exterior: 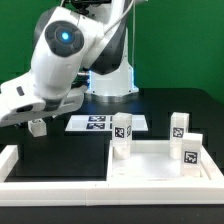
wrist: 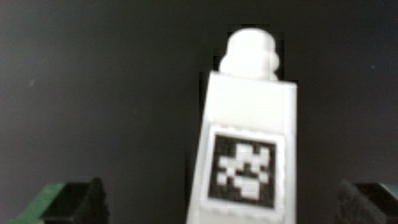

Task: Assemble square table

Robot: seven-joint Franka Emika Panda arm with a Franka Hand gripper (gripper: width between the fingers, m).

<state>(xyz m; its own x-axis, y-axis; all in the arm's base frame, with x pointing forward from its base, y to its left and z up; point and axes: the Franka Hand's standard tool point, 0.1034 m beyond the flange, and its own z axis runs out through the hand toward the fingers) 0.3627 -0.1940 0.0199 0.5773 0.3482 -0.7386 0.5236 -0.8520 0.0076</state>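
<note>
Marker board (exterior: pixel 97 123) lay flat on the black table (exterior: pixel 180 105), near the robot base. White border rail (exterior: pixel 60 182) ran along the front edge. Green backdrop (exterior: pixel 185 40) behind.

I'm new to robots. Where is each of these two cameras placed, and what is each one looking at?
Exterior view: off the arm, facing the white robot arm across the black table, with the large white square plastic panel nearest and three upright legs on it.
Wrist view: on the wrist, looking along the dark fingers at a small white tagged block leg between them.
Shared: the black table and, probably, the leg at the gripper.
</note>
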